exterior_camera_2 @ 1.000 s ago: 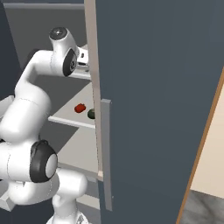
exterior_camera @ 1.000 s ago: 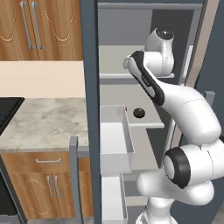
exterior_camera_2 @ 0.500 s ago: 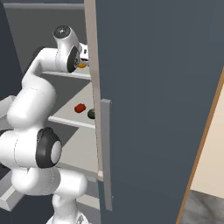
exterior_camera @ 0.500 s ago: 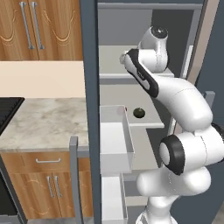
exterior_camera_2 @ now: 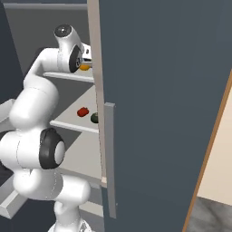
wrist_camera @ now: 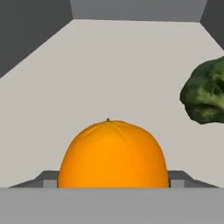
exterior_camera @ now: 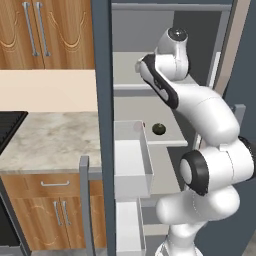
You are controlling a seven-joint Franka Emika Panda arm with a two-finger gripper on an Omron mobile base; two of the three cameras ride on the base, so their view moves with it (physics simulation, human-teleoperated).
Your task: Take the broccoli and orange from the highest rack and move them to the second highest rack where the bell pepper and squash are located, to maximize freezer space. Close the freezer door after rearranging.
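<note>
Two items on highest rack [wrist_camera: 109,65]: orange [wrist_camera: 113,155] at 6 o'clock, close to pincer, broccoli [wrist_camera: 204,92] at 3 o'clock. Pincer state: can't tell. Freezer door [exterior_camera_2: 158,104] open.

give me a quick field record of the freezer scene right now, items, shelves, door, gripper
orange: on the highest rack, centred close in front of the gripper in the hand view
broccoli: same rack, apart from the orange
second highest rack: holds a red item and a dark green ball
freezer door: open
gripper: jaw state unclear
</note>
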